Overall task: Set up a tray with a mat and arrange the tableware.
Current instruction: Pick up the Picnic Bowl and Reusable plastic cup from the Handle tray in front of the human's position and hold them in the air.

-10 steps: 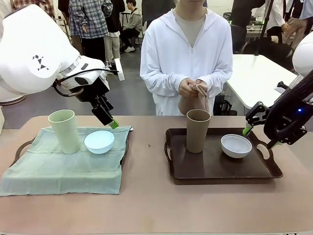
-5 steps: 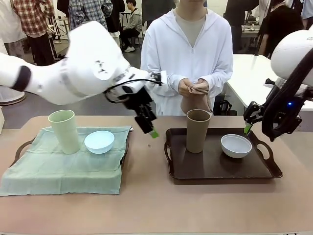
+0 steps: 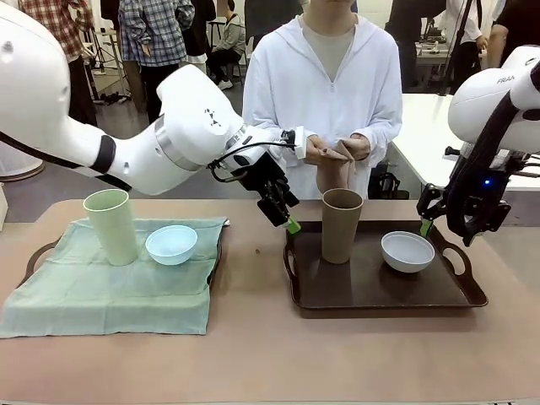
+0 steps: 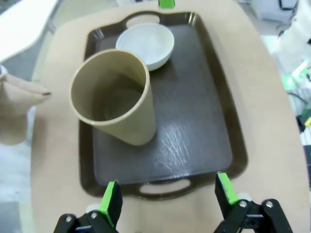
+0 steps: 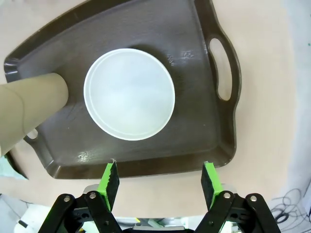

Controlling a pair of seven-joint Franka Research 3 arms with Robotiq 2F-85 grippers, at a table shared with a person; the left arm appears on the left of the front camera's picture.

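Half done: dark brown plastic tray (image 3: 371, 288) has no mat.
Tall pale green cup (image 3: 111, 226), light blue bowl (image 3: 171, 244) on green cloth mat (image 3: 101, 295); tall brown cup (image 3: 342, 226), white bowl (image 3: 407, 251) probably await theirs; left jaws, right jaws gape empty.

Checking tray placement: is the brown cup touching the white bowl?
Apart. The front view shows bare tray between the brown cup and the white bowl.

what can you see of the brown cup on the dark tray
The brown cup is tall, handleless and tan, smooth and matte like plastic, widening slightly to an open rim. It stands upright and empty on the left part of the dark tray, apart from the white bowl. Only the tray touches it.
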